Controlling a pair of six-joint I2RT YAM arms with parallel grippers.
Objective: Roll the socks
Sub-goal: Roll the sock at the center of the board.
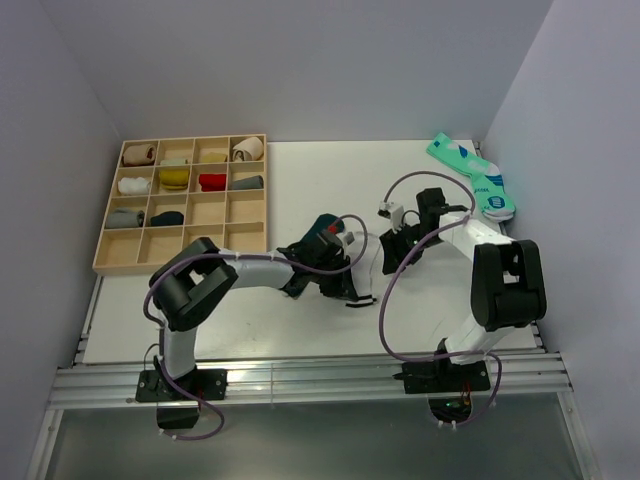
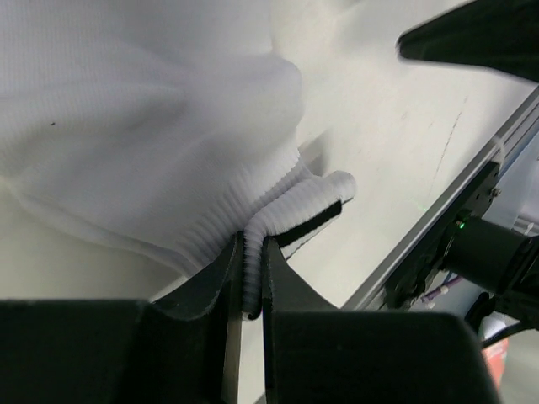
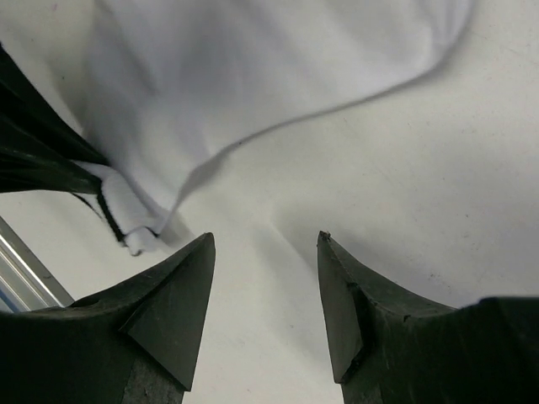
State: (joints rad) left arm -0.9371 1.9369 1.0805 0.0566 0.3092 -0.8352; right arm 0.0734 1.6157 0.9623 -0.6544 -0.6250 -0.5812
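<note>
The white sock [image 2: 152, 126] lies on the white table, bunched up. My left gripper [image 2: 250, 244] is shut on its ribbed cuff, where a black stripe [image 2: 312, 225] shows. In the right wrist view the white sock [image 3: 253, 67] spreads just ahead of my right gripper [image 3: 265, 240], which is open and empty over bare table, with the cuff [image 3: 126, 223] to its left. In the top view the left gripper [image 1: 345, 283] and right gripper [image 1: 396, 248] are close together at mid-table. The dark green sock [image 1: 322, 226] with its red mark lies right behind the left wrist.
A wooden compartment tray [image 1: 110, 262] with several rolled socks stands at the back left. A mint-green pair [image 1: 475, 175] lies at the back right corner. The table's metal front rail [image 2: 438, 219] is close to the left gripper.
</note>
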